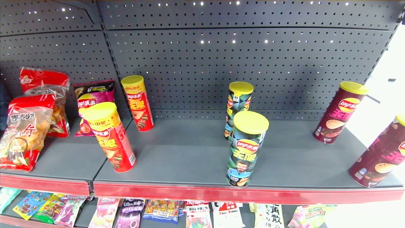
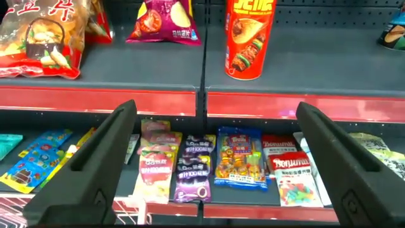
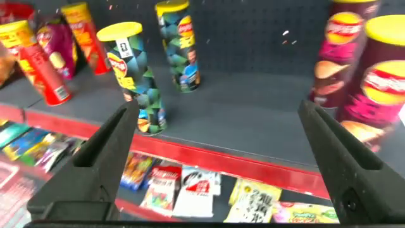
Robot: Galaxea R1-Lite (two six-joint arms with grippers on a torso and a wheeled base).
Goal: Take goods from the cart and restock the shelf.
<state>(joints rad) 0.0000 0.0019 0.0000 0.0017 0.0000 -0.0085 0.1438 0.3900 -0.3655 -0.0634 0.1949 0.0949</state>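
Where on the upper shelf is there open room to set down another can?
The widest bare patch of shelf lies between the red cans and the green cans. A second lies between the green cans and the maroon cans. The left end is crowded with bags.

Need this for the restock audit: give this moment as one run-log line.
left gripper: open, empty, facing snack packets | right gripper: open, empty, facing chip cans | shelf: six cans standing
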